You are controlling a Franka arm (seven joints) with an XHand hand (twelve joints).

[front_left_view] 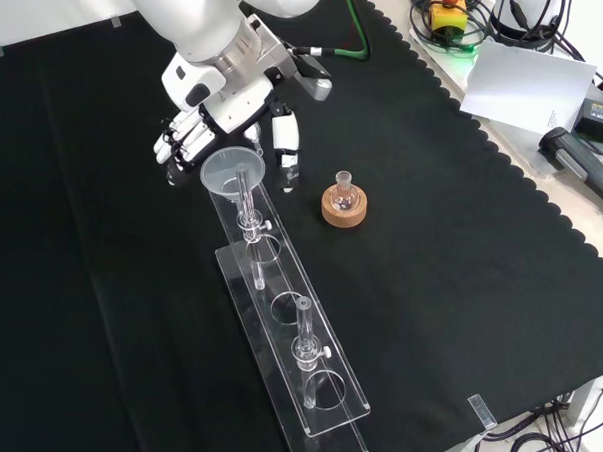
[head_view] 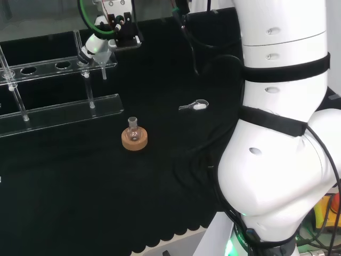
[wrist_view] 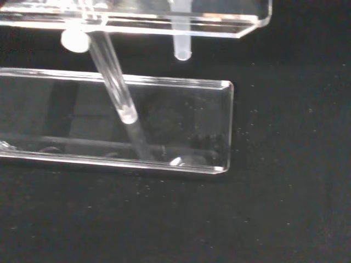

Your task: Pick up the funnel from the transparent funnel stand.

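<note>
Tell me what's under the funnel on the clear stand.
The funnel sits in the stand's end hole, its stem hanging through the top shelf above the clear base plate. The cloth shows through the plate there.

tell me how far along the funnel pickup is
Done: the hand has reached the end of the transparent funnel stand where the funnel sits. Now: its fingers hang close around the funnel's bowl, but a closed grasp isn't visible. Left: closing on the funnel and lifting it out; its stem is still seated through the top plate's hole.
</note>
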